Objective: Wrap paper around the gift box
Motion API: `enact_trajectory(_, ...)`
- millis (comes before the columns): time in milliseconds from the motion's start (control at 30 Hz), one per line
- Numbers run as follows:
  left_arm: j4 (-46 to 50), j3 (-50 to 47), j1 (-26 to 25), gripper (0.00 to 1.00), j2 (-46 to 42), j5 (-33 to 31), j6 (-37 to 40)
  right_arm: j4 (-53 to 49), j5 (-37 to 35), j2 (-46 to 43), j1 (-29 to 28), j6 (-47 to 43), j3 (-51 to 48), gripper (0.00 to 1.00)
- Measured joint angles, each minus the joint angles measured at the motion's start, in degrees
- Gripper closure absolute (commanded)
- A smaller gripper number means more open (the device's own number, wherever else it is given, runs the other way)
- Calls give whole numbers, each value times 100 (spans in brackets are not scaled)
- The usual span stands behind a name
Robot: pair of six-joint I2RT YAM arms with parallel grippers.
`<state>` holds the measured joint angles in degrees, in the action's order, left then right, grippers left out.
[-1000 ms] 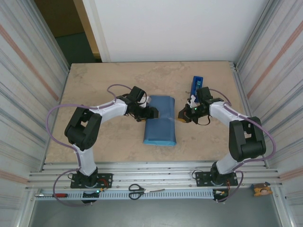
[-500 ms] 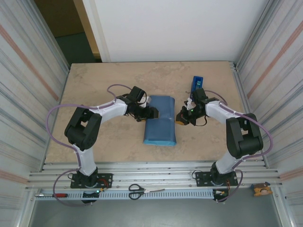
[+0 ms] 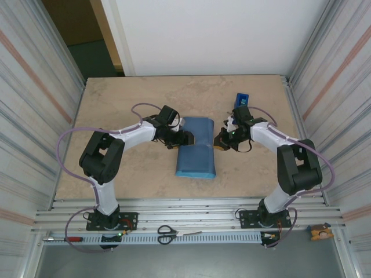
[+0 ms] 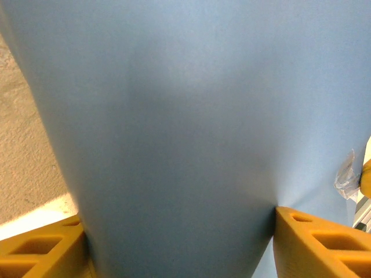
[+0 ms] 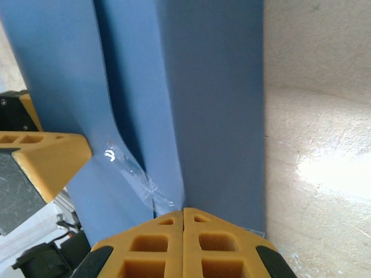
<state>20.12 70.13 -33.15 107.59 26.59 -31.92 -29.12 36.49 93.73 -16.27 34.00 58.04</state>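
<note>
Blue paper (image 3: 196, 147), folded into flat parcel, lay on counter (image 3: 116, 104) between two grippers. Left gripper (image 3: 185, 138) sat at parcel's left edge, fingers (image 4: 316, 243) apart, paper filling gap between them and touching both. Right gripper (image 3: 219, 142) met opposite edge, fingers pressed together, tips against paper fold. Clear tape strip (image 5: 130, 168) lay just ahead of those tips. Blue tape dispenser (image 3: 241, 99) stood near, beyond right gripper's wrist, apart from parcel.
</note>
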Motion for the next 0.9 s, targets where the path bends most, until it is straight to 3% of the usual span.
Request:
enact_trajectory(233, -2, 0, -2, 30, 0, -4, -4, -13, 79, 20, 55, 9, 17, 96)
enact_trajectory(333, -2, 0, -2, 30, 0, -4, -4, -55, 35, -48, 94, 9, 17, 87)
enact_trajectory(500, -4, 0, -2, 30, 0, -2, -7, -42, -15, -208, 271, 17, 15, 83)
enact_trajectory(900, -4, 0, -2, 30, 11, 0, -4, 127, -2, 2, 26, 125, 2, 83)
